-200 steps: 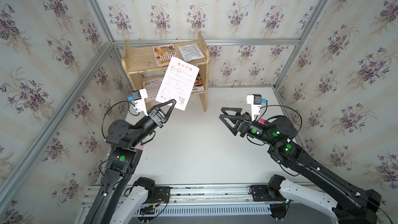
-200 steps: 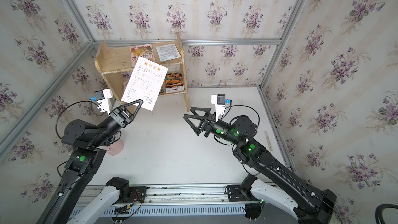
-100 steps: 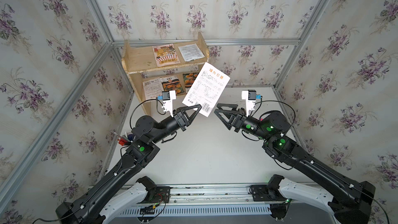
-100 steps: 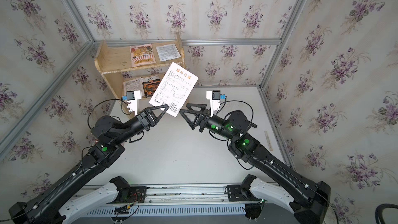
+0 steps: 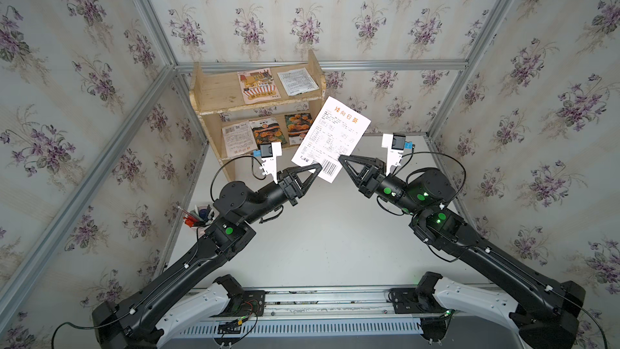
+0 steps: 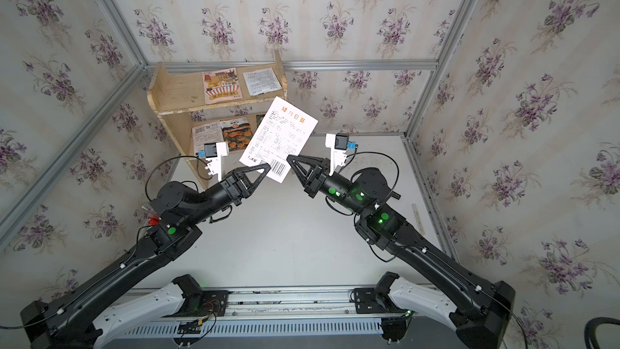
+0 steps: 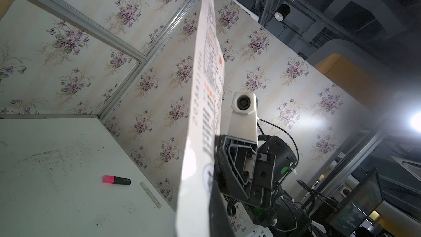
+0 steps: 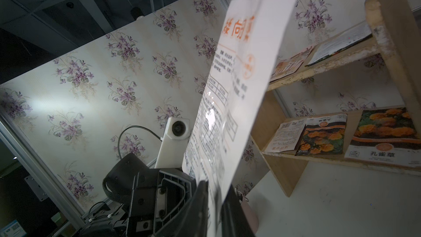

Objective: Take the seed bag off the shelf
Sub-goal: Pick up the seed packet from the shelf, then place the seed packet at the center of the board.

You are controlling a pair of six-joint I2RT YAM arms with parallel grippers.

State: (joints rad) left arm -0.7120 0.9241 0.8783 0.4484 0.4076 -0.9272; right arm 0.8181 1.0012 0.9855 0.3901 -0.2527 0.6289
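Handover step, frame centre: left gripper (image 5: pixel 318 169) is pinching the seed bag (image 5: pixel 332 135), clear of the shelf (image 5: pixel 218 92). Right gripper (image 5: pixel 341 157) is also pinching its edge. Next, probably: left jaws letting go.

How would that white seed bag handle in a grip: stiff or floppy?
Probably fairly stiff: the seed bag stands up from the left gripper without drooping. Likely light: it looks thin edge-on. Its glossy glare suggests it may be slippery.

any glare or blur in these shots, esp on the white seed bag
Left wrist view: seed bag print blurs near the lens, and a lamp flares white. Right wrist view: a shiny glare spot sits on the bag. Both top views: evenly lit, sharp.
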